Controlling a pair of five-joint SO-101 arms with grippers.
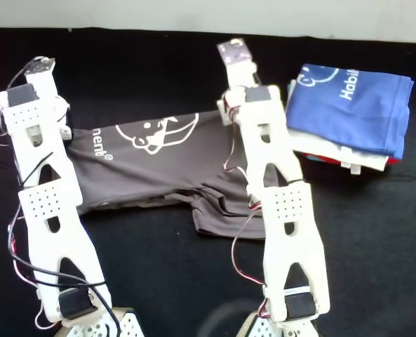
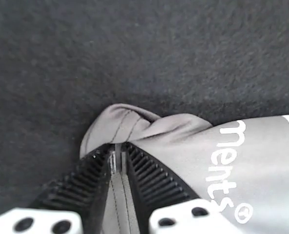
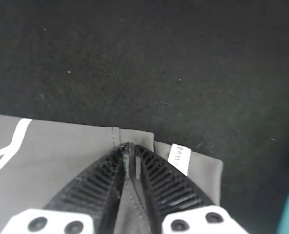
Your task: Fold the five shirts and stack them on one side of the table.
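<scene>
A grey shirt (image 1: 151, 165) with white print lies partly folded across the middle of the black table. My left gripper (image 2: 117, 158) is shut on the grey shirt's (image 2: 183, 151) bunched far-left corner. My right gripper (image 3: 131, 158) is shut on the far-right edge of the grey shirt (image 3: 61, 156), beside a small white label (image 3: 179, 159). In the high view both arms stretch away from the camera, the left arm (image 1: 43, 196) over the shirt's left end and the right arm (image 1: 278, 203) over its right end. A stack of folded shirts (image 1: 351, 116), blue on top, sits at the far right.
The black table cloth (image 1: 158, 281) runs bare in front of the shirt and behind it. White and red folded shirts (image 1: 334, 156) peek out under the blue one. A light wall edge (image 1: 193, 14) borders the table's far side.
</scene>
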